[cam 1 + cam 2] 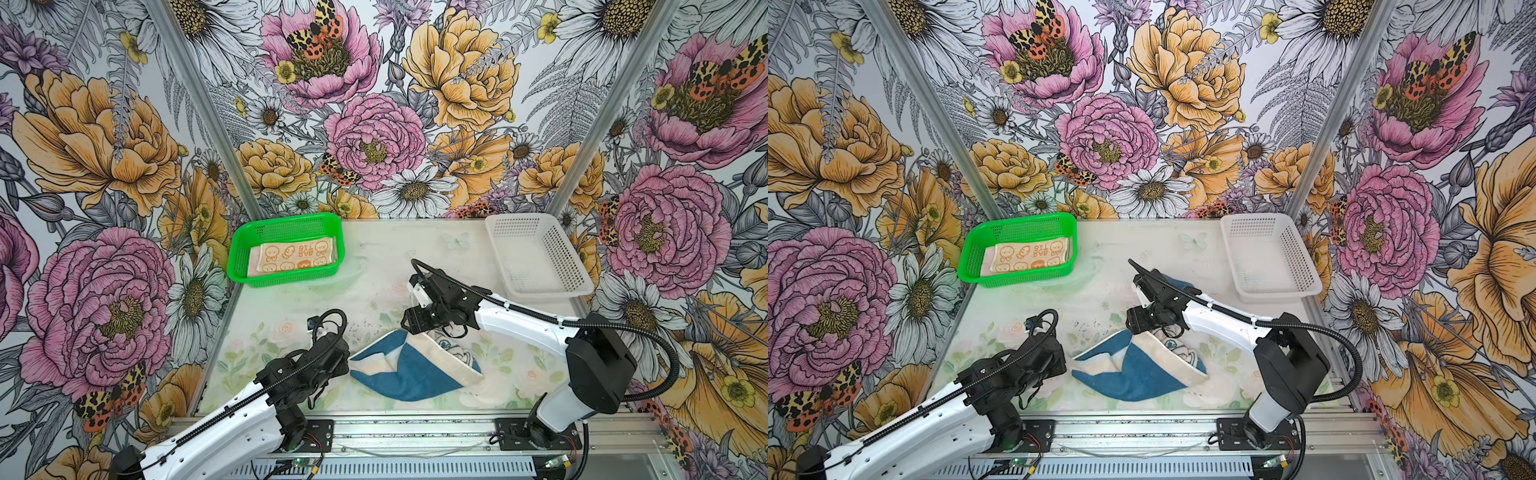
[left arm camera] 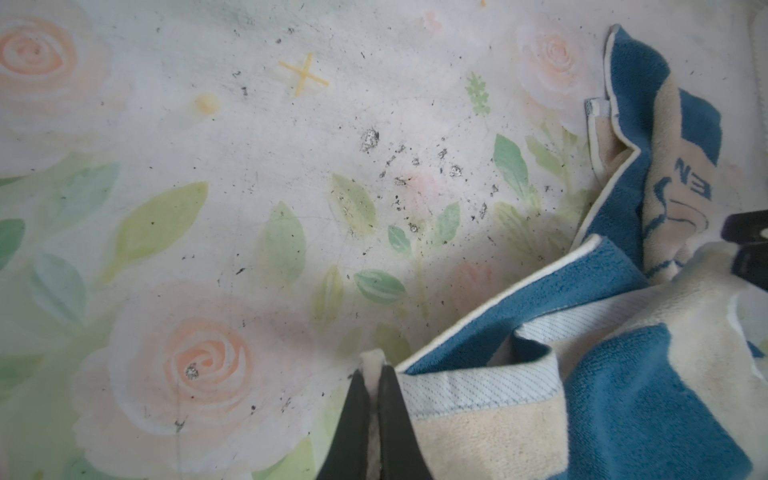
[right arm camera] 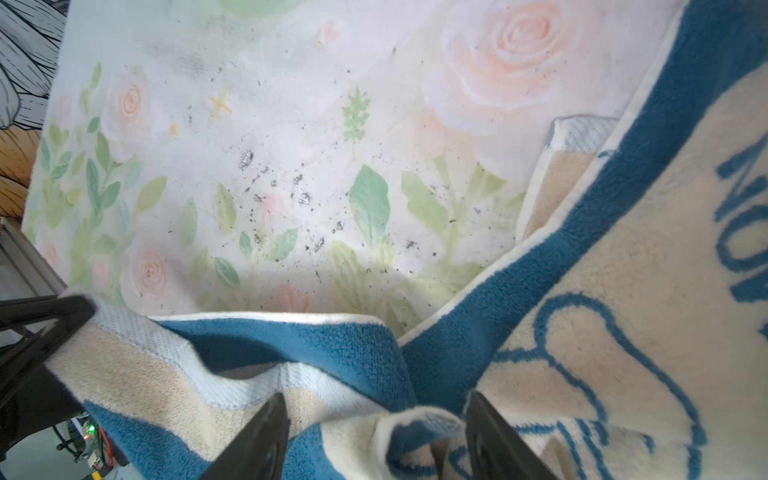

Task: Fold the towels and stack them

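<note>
2 tools: I have both at the blue Doraemon towel [image 1: 409,374], crumpled on the worktop [image 1: 374,291].
Left tool [image 2: 372,370]: pinching its corner.
Right tool [image 3: 376,395]: jaws apart astride a fold.
Orange rabbit towel [image 1: 291,257]: in green basket [image 1: 239,266].

Cannot see left gripper's tips in both top views, buried under its arm [image 1: 307,365] at seven o'clock on table [image 1: 376,249]. Cannot take in whole drawing [image 3: 582,332] on blue towel [image 1: 411,374], folded under at six o'clock.

Fluffy terry blue towel [image 1: 415,374], glossy plastic green basket [image 1: 291,279]
</note>
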Motion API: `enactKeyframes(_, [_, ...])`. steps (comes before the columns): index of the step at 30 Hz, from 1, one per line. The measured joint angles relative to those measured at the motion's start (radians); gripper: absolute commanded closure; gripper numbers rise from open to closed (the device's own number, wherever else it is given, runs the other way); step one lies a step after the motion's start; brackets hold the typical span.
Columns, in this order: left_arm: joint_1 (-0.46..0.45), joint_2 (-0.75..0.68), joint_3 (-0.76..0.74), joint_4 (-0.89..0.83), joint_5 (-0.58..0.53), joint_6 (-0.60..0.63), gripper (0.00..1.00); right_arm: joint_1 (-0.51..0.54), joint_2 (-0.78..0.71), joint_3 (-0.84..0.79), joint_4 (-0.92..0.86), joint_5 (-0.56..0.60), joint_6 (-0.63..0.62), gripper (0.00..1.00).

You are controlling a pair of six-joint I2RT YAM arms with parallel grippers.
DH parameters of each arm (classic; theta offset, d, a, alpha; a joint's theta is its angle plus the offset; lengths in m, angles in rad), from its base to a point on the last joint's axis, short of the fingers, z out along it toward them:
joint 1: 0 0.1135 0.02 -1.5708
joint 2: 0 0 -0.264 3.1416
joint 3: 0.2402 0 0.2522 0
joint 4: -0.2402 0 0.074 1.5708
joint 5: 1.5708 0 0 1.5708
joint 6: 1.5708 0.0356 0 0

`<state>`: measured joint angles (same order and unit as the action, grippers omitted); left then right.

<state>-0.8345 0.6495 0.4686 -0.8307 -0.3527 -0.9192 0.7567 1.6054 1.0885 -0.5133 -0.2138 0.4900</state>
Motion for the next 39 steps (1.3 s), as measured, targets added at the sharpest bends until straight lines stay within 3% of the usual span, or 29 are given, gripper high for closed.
enactKeyframes(5, [-0.003, -0.005, 0.000, 0.000, -0.003, 0.000, 1.00, -0.005, 0.000, -0.006, -0.001, 0.019, 0.023, 0.33])
enactKeyframes(19, [-0.026, -0.005, 0.000, 0.001, -0.022, 0.001, 1.00, -0.012, 0.043, -0.007, -0.002, -0.004, 0.071, 0.46])
enactKeyframes(22, [-0.026, -0.005, 0.000, 0.001, -0.023, 0.001, 1.00, -0.012, 0.046, -0.007, -0.002, -0.014, 0.075, 0.56])
enactKeyframes(25, [-0.027, -0.005, 0.000, 0.001, -0.024, 0.001, 1.00, -0.012, 0.046, -0.006, -0.002, -0.021, 0.080, 0.74])
enactKeyframes(28, [-0.028, -0.005, 0.000, 0.001, -0.026, 0.001, 1.00, -0.012, 0.046, -0.006, -0.002, -0.026, 0.077, 0.76])
enactKeyframes(35, [-0.031, -0.003, 0.002, 0.001, -0.030, 0.003, 1.00, -0.012, 0.011, 0.000, -0.002, -0.036, 0.062, 0.99])
enactKeyframes(39, [-0.032, -0.003, 0.005, 0.004, -0.033, 0.007, 1.00, -0.011, -0.066, -0.008, -0.002, -0.046, 0.047, 1.00])
